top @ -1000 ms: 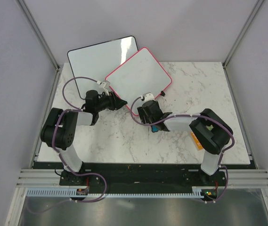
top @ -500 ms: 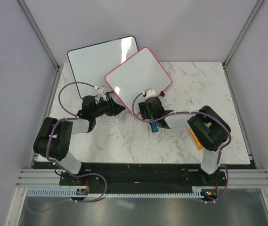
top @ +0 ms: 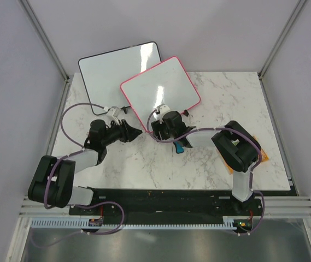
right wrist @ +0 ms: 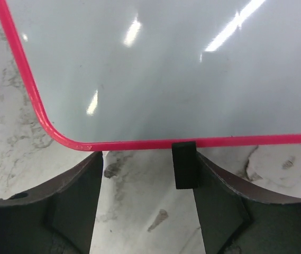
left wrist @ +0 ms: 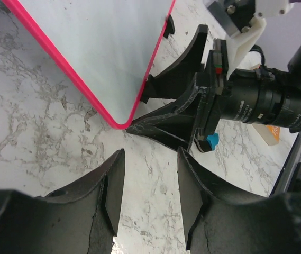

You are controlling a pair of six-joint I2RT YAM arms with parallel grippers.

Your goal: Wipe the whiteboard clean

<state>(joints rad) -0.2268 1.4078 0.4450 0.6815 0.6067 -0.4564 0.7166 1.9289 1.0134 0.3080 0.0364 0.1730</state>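
On the worktop (top: 221,158), at the middle of its far edge, rests the whiteboard (top: 159,87). It looks light, thin and stiff, and its glossy face is probably slippery, so the pink frame seems the best hold. The left gripper (left wrist: 150,159) and right gripper (right wrist: 147,174) stand at its near corner, fingers spread and empty, beside 1 black foot (right wrist: 184,164).

Partly hidden beneath whiteboard (top: 160,90): near corner of black-framed board (top: 111,68). Mostly hidden right of whiteboard, behind right arm (top: 237,153): orange item (top: 263,155), unidentifiable.
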